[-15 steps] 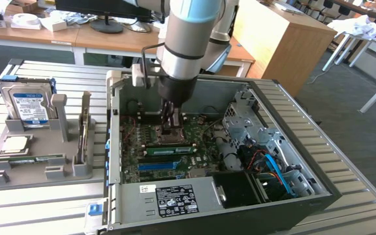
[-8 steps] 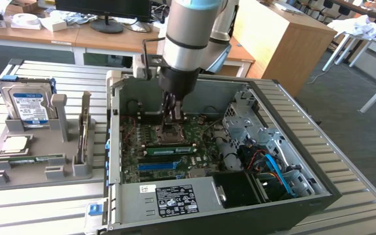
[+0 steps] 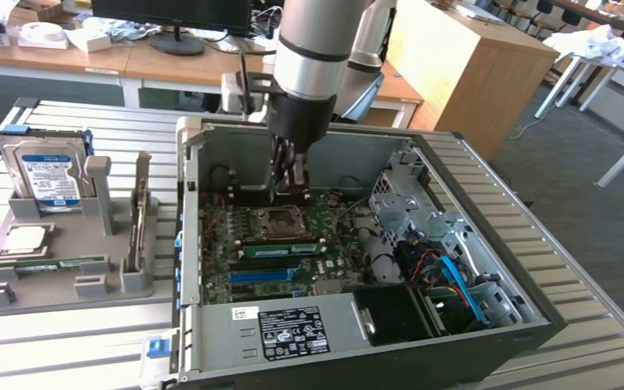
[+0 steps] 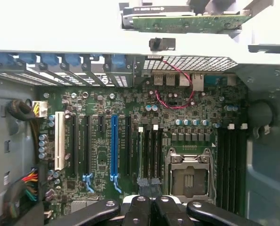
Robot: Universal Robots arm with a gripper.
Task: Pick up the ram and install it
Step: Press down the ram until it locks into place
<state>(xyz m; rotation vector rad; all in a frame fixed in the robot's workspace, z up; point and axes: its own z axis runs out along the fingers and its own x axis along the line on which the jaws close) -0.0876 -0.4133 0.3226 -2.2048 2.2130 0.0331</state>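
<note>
Already the pincer (image 3: 290, 180) is shut, hanging empty inside the open computer case (image 3: 474, 244) above the motherboard (image 4: 130, 141), near the processor socket (image 4: 188, 175). One ram (image 3: 46, 264) stick lies on the grey holder (image 3: 62, 284) at the lower left of the exterior view, below the hard drive (image 3: 43, 172). To my eye, seating it well would need square alignment over the slots (image 4: 149, 150). Everything rests on a slatted metal desk (image 3: 74, 341); wooden office desks stand behind.

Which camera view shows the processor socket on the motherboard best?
The wrist view: the processor socket is seen from straight above, with its metal frame. The exterior view shows it at a slant, beside the tool.
</note>
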